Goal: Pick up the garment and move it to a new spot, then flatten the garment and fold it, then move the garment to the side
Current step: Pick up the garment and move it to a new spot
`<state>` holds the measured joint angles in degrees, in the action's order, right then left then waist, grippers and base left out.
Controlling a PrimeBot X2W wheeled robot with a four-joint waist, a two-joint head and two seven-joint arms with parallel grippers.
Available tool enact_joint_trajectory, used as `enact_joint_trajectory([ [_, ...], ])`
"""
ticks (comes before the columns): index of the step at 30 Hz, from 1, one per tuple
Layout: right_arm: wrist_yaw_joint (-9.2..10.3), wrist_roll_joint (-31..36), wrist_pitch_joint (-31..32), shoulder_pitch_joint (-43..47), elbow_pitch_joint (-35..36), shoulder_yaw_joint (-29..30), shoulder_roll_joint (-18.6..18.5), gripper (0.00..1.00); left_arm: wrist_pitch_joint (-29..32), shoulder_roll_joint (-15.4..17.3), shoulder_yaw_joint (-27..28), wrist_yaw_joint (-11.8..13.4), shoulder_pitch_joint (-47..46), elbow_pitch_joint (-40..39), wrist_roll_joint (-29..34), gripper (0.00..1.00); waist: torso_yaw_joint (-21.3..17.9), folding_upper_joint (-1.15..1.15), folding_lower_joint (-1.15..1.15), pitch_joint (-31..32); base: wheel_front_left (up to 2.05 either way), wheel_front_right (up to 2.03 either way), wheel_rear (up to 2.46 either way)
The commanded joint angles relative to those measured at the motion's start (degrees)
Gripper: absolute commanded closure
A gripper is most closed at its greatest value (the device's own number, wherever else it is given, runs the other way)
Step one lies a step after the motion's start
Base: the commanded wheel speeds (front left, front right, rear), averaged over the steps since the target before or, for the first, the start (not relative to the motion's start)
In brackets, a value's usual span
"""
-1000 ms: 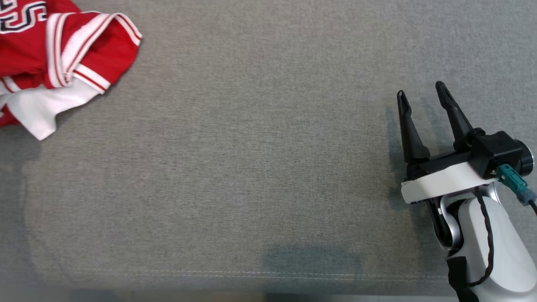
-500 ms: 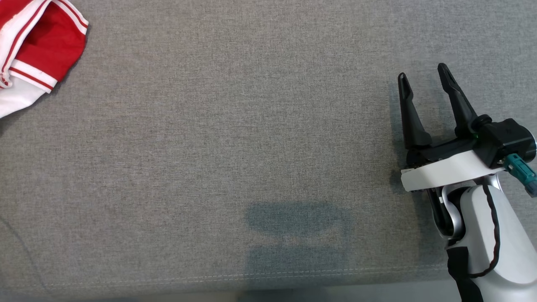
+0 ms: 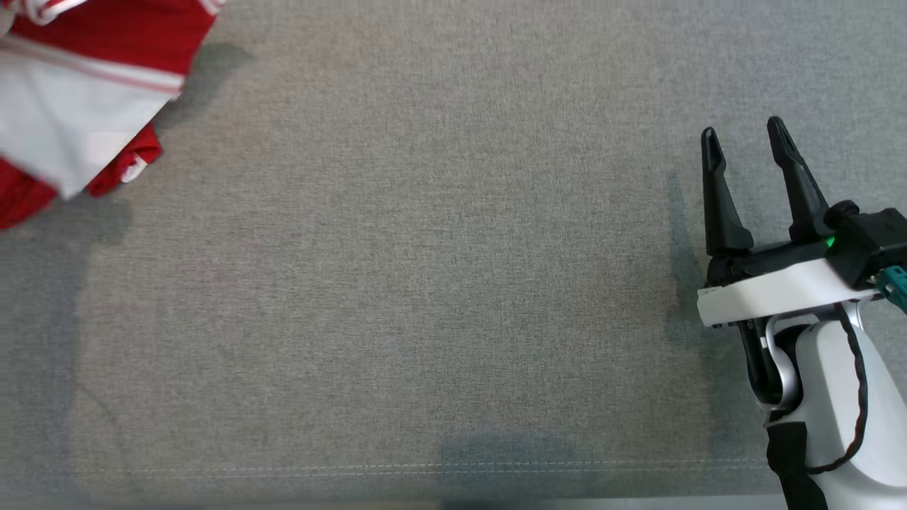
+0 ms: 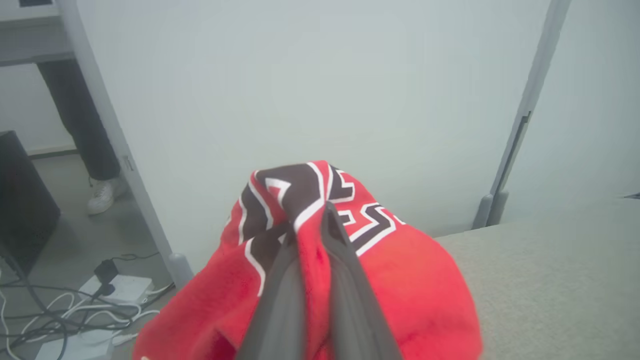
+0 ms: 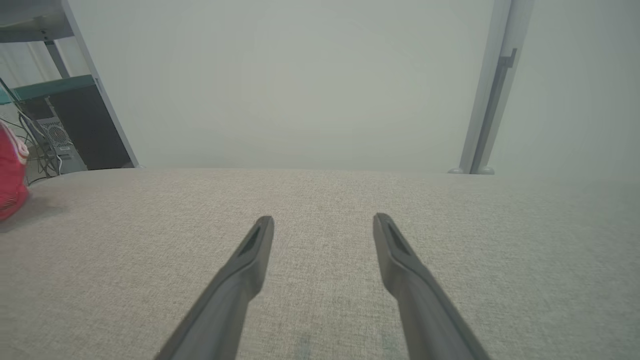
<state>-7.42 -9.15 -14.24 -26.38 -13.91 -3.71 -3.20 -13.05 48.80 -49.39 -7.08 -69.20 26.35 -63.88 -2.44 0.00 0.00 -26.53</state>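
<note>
The garment [image 3: 85, 106] is a red jersey with white panels and dark lettering. In the head view it hangs at the top left, lifted off the grey cloth surface [image 3: 425, 283], with its shadow below it. In the left wrist view my left gripper [image 4: 312, 222] is shut on a bunched fold of the garment [image 4: 415, 280], red cloth bulging round both fingers. My right gripper [image 3: 740, 138] stands open at the right, fingers apart over bare cloth. The right wrist view shows my right gripper [image 5: 323, 222] with nothing between its fingers, and a bit of the garment [image 5: 10, 175] at the far left.
A pale wall and a grey upright post [image 5: 487, 100] stand beyond the table's far edge. In the left wrist view, cables and a power strip [image 4: 117, 290] lie on the floor left of the table, and a person's leg and white shoe [image 4: 102, 197] stand further back.
My left gripper has shut on the garment and raised it off the surface. The head camera has shifted, so the picture moved. My right gripper stays open.
</note>
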Motion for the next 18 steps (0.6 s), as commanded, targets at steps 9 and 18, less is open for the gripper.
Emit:
enact_joint_trajectory([
  [9, -0.07, -1.75, -0.76, 2.75, 0.50, -0.51, 0.32, 0.00, -1.72, -3.66, -0.64, -0.41, -4.58, -13.05, 1.10, 1.00, -0.89, 0.00, 0.00, 5.41, 0.00, 0.00, 0.00],
  [18, -0.07, -2.64, -0.76, 3.87, 1.03, -1.04, 0.32, 0.00, -1.92, -15.48, -5.64, 0.15, 3.51, -9.80, 5.98, 1.00, -5.64, 0.00, 0.00, 6.02, 0.00, 0.00, 0.00],
])
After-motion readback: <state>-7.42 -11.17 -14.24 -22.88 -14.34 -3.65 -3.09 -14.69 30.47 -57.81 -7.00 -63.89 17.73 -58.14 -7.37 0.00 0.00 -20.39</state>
